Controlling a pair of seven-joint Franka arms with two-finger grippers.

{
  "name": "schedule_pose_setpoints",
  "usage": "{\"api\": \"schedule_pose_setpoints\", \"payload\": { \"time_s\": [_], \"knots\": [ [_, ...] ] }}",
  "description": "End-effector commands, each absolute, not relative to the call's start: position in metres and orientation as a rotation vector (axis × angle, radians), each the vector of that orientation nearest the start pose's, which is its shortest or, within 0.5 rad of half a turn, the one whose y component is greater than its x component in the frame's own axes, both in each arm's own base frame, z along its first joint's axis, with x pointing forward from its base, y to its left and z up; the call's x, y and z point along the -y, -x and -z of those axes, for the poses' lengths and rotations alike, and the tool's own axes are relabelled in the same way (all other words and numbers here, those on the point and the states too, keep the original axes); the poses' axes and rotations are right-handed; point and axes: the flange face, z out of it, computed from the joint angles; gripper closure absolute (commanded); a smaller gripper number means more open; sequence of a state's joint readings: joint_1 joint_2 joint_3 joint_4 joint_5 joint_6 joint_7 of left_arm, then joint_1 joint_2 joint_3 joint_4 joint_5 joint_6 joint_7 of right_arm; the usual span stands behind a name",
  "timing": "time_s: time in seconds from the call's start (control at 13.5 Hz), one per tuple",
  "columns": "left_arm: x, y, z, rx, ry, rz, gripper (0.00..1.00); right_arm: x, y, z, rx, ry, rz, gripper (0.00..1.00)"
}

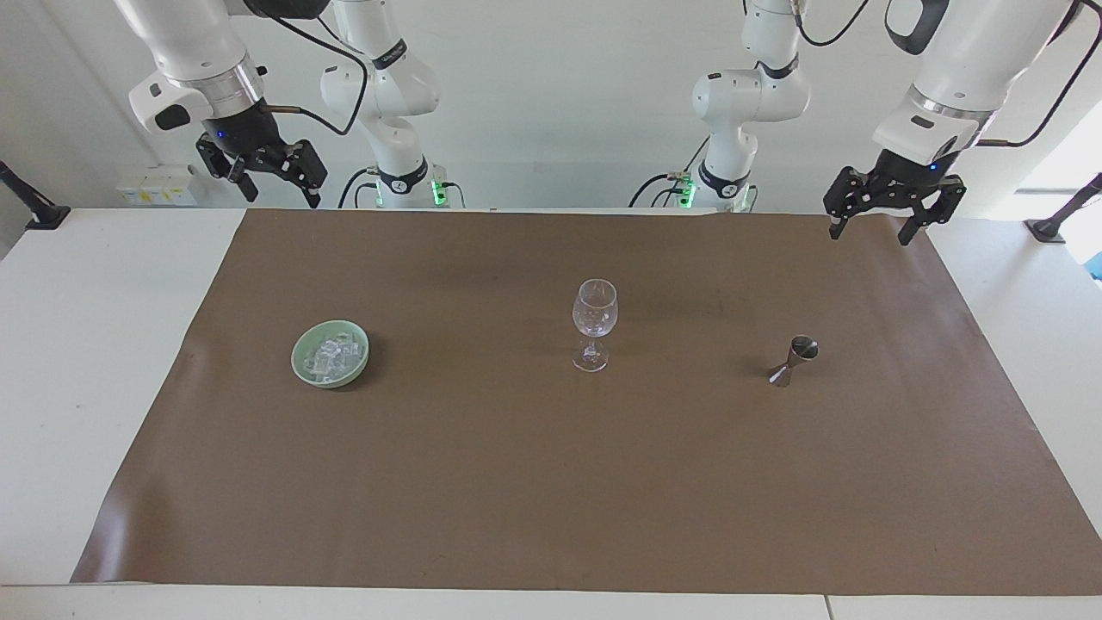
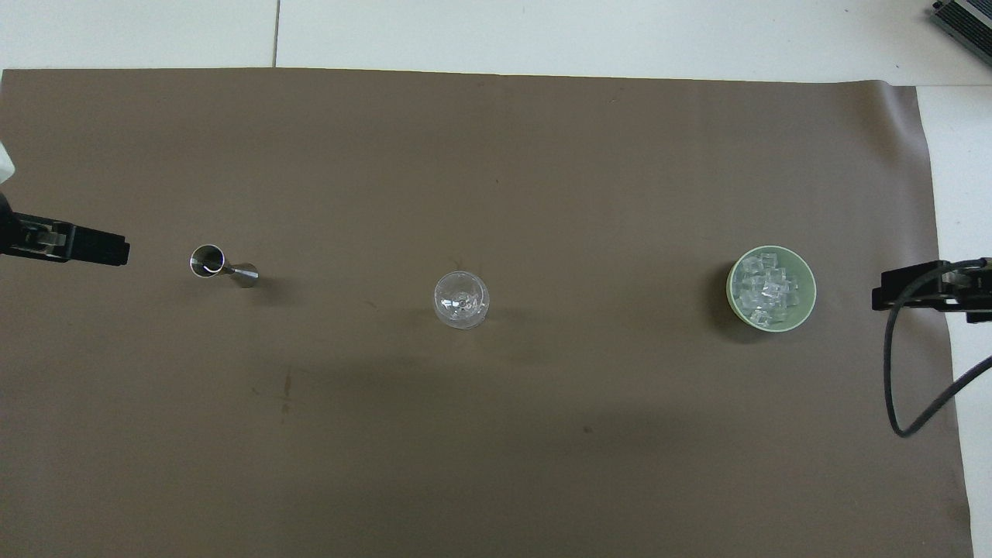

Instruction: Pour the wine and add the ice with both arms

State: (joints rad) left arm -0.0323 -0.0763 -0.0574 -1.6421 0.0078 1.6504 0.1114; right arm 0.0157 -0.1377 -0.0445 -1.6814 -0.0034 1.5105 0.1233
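Observation:
The ice (image 1: pixel 329 356) (image 2: pixel 766 290) is a heap of small clear cubes in a pale green bowl (image 1: pixel 297 353) (image 2: pixel 811 288) toward the right arm's end. A clear stemmed wine glass (image 1: pixel 595 310) (image 2: pixel 461 300) stands upright mid-mat. A steel jigger (image 1: pixel 795 360) (image 2: pixel 220 266) stands toward the left arm's end. No wine shows. My right gripper (image 1: pixel 281 196) (image 2: pixel 903 293) hangs open and holds nothing, high over the mat's right end. My left gripper (image 1: pixel 869 234) (image 2: pixel 93 246) hangs open and holds nothing over the mat's left end.
A brown mat (image 1: pixel 551 482) (image 2: pixel 496 449) covers most of the white table (image 1: pixel 86 344). A black cable (image 2: pixel 899 387) loops down from the right arm beside the mat's edge. A grey device corner (image 2: pixel 965 19) sits farthest from the robots.

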Motion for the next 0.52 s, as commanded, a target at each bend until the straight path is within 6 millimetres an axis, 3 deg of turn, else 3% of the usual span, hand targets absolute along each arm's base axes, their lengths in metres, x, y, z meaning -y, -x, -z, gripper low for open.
{"api": "schedule_pose_setpoints", "payload": {
  "time_s": [0.0, 0.44],
  "knots": [
    [0.045, -0.528, -0.641, -0.311, 3.104, 0.121, 0.00, 0.017, -0.500, -0.644, -0.197, 3.117, -0.061, 0.00],
    [0.060, -0.523, -0.638, -0.316, 3.106, 0.060, 0.00, 0.017, -0.500, -0.644, -0.197, 3.117, -0.061, 0.00]
  ]
}}
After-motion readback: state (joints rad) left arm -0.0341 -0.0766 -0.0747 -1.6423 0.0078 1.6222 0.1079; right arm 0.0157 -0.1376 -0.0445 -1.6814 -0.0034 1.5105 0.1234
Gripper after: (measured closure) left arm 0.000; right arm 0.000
